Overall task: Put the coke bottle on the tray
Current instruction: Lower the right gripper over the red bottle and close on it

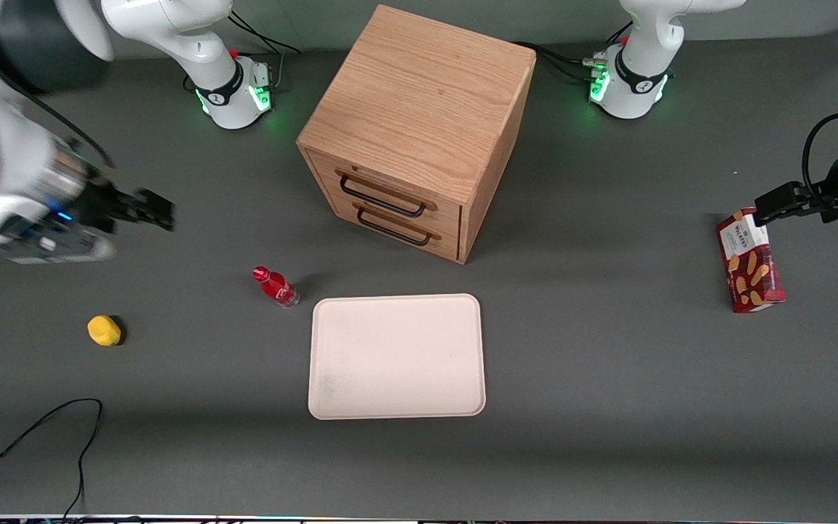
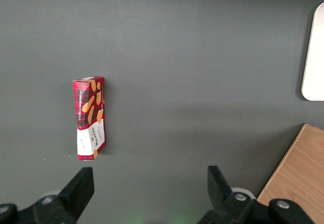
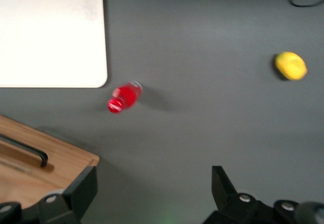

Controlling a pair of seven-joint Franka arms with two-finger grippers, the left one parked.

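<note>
The approach is the step in hand — nothing is grasped yet. The end effector [image 1: 161, 209] hangs above the table [image 1: 608, 407] toward the working arm's end, its fingers spread wide and empty. The coke bottle [image 1: 276, 286] stands on the table just beside a corner of the tray [image 1: 396, 355], not on it. Next, the arm would likely need to travel over the bottle, descend and straddle it — a small, easily toppled target.
</note>
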